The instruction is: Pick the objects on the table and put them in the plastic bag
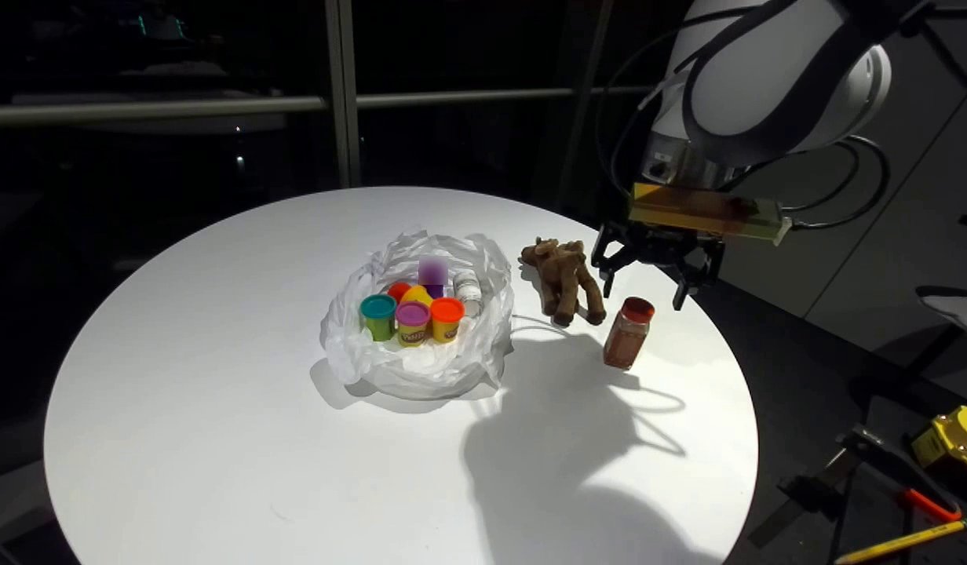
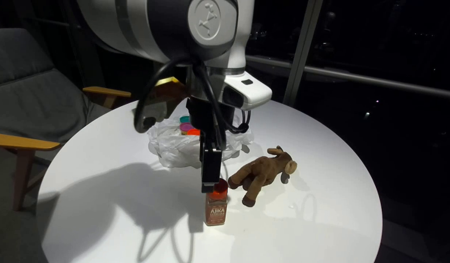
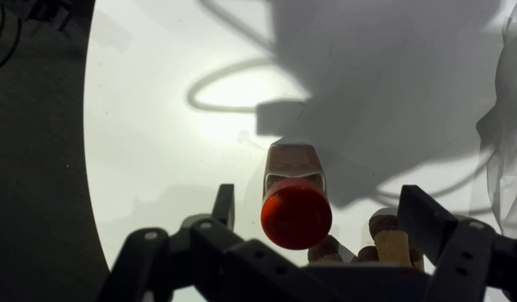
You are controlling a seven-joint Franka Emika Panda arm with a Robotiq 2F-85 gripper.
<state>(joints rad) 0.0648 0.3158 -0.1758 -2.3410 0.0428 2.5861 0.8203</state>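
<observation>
Gripper (image 3: 318, 206), spread wide, partly hides the brown plush animal (image 3: 390, 243) in the wrist view.

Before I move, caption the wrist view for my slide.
Red-capped bottle framed by open gripper, plush animal partly hidden, plastic bag at right edge.

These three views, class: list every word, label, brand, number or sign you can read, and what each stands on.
"AJIKA", on the red-capped spice jar; its smaller lines are too blurred.
"Play-Doh", probably, blurred, on the purple-lidded tub.
Too small to read: print on the orange-lidded tub and white container.
A letterless emblem on the robot arm.
</observation>
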